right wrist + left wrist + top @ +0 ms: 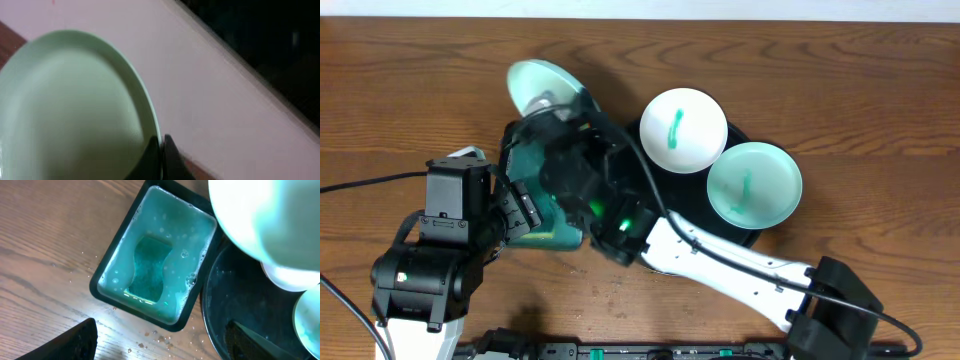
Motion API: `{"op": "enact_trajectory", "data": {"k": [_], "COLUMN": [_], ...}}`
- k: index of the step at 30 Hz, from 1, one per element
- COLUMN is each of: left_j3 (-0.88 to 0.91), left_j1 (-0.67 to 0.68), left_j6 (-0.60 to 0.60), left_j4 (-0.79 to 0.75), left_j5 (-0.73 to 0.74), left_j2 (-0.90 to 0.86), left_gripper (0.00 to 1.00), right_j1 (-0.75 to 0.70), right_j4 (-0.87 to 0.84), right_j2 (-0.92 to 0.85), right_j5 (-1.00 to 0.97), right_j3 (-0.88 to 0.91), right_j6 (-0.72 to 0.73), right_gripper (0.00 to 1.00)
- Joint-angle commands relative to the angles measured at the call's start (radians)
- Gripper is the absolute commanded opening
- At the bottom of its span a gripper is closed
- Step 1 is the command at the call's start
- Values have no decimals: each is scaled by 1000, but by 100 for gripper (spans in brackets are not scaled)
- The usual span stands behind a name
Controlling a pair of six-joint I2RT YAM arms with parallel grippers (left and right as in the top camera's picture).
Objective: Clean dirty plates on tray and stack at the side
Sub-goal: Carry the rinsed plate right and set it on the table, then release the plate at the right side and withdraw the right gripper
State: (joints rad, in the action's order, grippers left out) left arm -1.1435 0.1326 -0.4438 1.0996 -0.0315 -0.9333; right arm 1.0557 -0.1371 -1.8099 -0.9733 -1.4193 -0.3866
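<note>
The wooden table [840,60] fills the overhead view. The tray [235,300], round and glossy black, is mostly covered from above; only slivers of its rim show around the plates and the right arm crossing it. The left wrist camera cuts it off at the frame edge.

The rectangular tray [120,240] just beside it holds cloudy teal liquid. From overhead both arms largely hide it. A darker teal shape [149,270] lies submerged in it — too murky to name.

Two plates sit side by side on the round tray: one white with a green streak [682,130], one tinted teal with a fainter smear [754,183]. The third plate [542,85] is tilted up over the table beyond the rectangular tray, its face washed pale green.

The right gripper [162,150] pinches this plate's rim, fingers nearly together. The left gripper [160,330] hangs spread wide above the rectangular tray, holding nothing — only blurred finger ends show.
</note>
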Motion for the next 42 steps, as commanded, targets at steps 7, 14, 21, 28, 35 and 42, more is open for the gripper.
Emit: {"op": "enact_trajectory", "data": {"k": [7, 14, 21, 28, 35, 42], "left_j3": [-19, -19, -19, -19, -19, -19], "left_j1": [-5, -5, -5, -5, -5, -5], "left_j6": [5, 6, 5, 5, 5, 5], "left_j4": [3, 3, 3, 3, 3, 3], "left_j5": [-3, -3, -3, -3, -3, -3], "left_j2": [0, 0, 0, 0, 0, 0], "left_gripper": [81, 81, 81, 81, 81, 81], "right_j1": [-171, -397, -806, -1290, -1578, -1658], "right_j4": [360, 520, 824, 1072, 1106, 1093], "right_j2": [39, 199, 341, 278, 125, -41], "right_j5": [740, 1002, 1068, 1068, 1067, 1042], "right_j3": [-6, -6, -6, -2, 36, 82], "right_j6": [710, 824, 824, 824, 819, 774], "right_gripper": [1, 1, 1, 1, 1, 1]}}
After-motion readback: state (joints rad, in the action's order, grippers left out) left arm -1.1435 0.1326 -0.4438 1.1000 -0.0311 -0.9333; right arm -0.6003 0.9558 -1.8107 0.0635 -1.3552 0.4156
